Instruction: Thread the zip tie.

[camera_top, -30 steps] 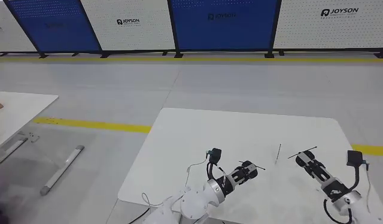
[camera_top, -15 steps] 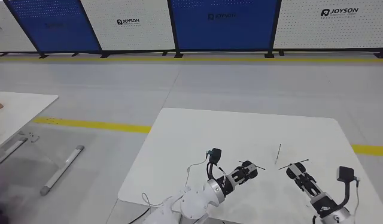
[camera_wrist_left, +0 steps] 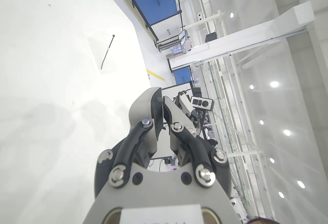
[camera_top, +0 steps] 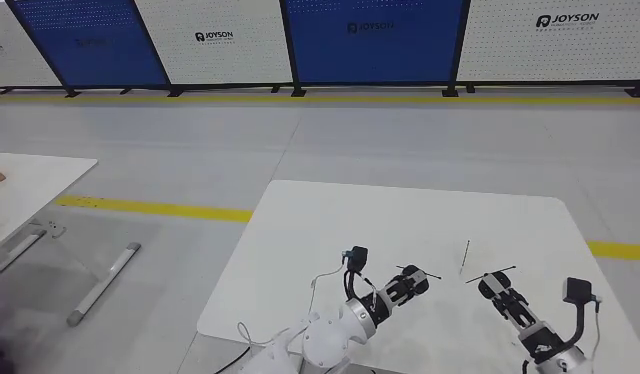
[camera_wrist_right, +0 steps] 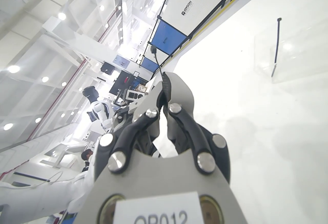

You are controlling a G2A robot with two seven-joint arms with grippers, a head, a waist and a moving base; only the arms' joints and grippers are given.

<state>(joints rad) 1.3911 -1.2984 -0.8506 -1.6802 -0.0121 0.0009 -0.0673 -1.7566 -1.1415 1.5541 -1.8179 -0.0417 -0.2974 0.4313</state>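
Lining the far side of the grey floor, blue and white partition panels [camera_top: 370, 29] stand in a row. A yellow floor line [camera_top: 150, 208] runs between them and the white table [camera_top: 400, 224], which is nearest the robot. Both arms sit over the table's near part, well apart from each other.

The left gripper [camera_top: 417, 278] [camera_wrist_left: 162, 97] has its fingers pinched together on the left held zip tie [camera_top: 434, 277], a thin black strip that sticks out to both sides of the tip.

The right gripper [camera_top: 490, 278] [camera_wrist_right: 164, 81] is likewise clamped on the right held zip tie [camera_top: 508, 269] [camera_wrist_right: 156, 59]. In the right wrist view, that tie's square head and a short length of strap rise clear of the fingertips.

A third, loose zip tie [camera_top: 466, 257] [camera_wrist_left: 108, 49] [camera_wrist_right: 277, 40] lies flat on the table between the two grippers, a little farther from the robot than either. It touches neither gripper. Its head end points away from the robot, and its tail end bends slightly.
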